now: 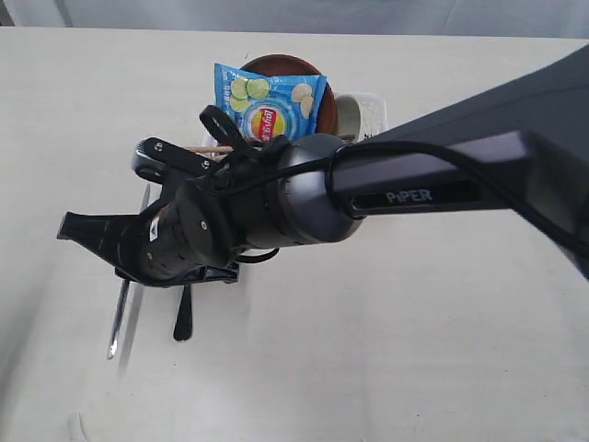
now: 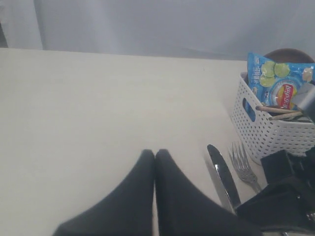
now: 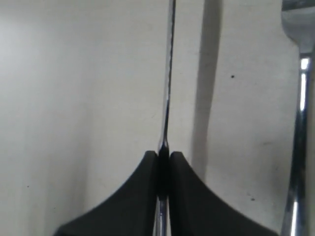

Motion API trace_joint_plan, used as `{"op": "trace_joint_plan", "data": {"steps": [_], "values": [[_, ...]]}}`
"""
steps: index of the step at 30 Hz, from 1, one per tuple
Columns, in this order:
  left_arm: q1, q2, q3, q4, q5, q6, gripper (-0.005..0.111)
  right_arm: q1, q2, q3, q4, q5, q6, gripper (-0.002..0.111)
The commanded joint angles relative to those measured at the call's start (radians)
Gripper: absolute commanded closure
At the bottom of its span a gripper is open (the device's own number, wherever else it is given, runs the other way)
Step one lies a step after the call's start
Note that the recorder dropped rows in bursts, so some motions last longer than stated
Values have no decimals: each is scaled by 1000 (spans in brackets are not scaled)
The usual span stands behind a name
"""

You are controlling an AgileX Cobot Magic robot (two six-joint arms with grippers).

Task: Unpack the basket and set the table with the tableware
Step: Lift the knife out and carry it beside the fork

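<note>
My right gripper (image 3: 164,155) is shut on the steel knife (image 3: 170,73), whose thin blade runs away from the fingertips just over the table (image 3: 74,98); I cannot tell if it touches. In the exterior view that gripper (image 1: 138,262) reaches across to the left, with the knife (image 1: 116,322) below it. The steel fork (image 2: 243,164) lies beside the knife (image 2: 224,172), near the white basket (image 2: 268,130). Chopsticks (image 2: 278,112), the brown plate (image 1: 285,66) and the white bowl (image 1: 361,115) are in the basket. My left gripper (image 2: 155,152) is shut and empty over bare table. Cup and spoon are hidden.
A blue chips bag (image 1: 267,101) stands upright in the basket, leaning on the plate. The right arm's dark body (image 1: 396,189) covers most of the basket in the exterior view. Bare tabletop (image 2: 98,98) stretches left of the cutlery to a pale back wall.
</note>
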Motion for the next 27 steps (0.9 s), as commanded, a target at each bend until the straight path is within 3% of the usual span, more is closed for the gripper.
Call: {"op": "trace_joint_plan", "data": {"steps": [1, 27], "values": [[-5, -4, 4, 1, -2, 3, 107, -30, 16, 0, -4, -3, 4, 109], [-5, -4, 4, 1, -2, 3, 107, -73, 20, 0, -15, 57, -54, 108]]}}
